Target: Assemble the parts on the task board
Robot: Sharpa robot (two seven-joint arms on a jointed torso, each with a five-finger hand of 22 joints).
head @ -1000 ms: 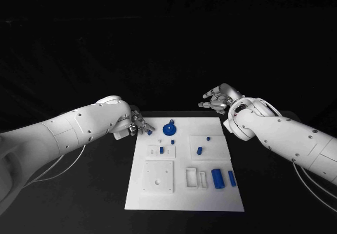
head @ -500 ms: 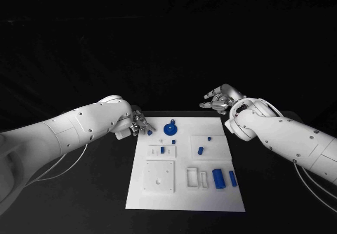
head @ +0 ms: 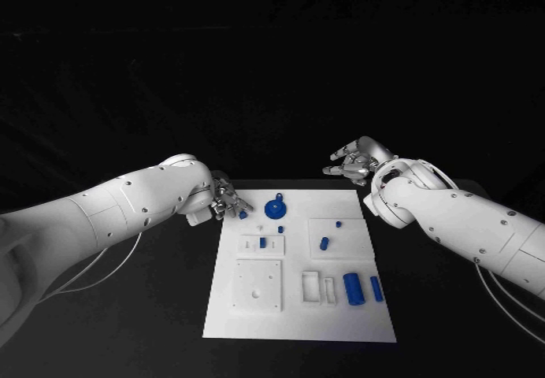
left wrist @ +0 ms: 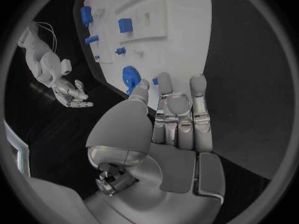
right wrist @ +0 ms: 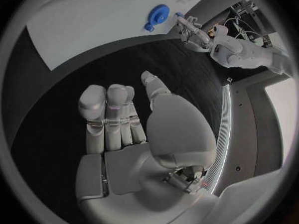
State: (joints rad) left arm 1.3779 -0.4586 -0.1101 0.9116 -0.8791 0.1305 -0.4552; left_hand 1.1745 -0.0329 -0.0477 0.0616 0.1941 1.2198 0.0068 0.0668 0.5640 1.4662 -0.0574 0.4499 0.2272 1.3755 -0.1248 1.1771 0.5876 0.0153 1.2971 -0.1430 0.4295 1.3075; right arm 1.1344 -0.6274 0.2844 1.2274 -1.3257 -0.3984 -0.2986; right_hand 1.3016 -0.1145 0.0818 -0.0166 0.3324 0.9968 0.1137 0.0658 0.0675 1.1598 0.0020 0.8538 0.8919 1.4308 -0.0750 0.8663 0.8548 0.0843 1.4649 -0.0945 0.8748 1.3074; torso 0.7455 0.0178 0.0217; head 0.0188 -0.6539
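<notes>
The white task board (head: 298, 319) lies mid-table. A round blue part (head: 275, 209) sits near its far edge. Small blue pieces (head: 321, 242) stand in the raised white blocks, and two blue cylinders (head: 354, 287) lie near the right edge. My left hand (head: 223, 200) hovers at the board's far left corner, and a small blue part (left wrist: 155, 81) sits on the board by its thumb and a fingertip, close to the round blue part (left wrist: 129, 76). My right hand (head: 354, 161) hangs over the black table beyond the far right corner, fingers apart and holding nothing.
A larger white block (head: 259, 285) and two white slots (head: 318, 287) take up the board's near half. Black table (head: 125, 315) surrounds the board on all sides. In the right wrist view the left hand (right wrist: 190, 32) is beside the round blue part (right wrist: 157, 15).
</notes>
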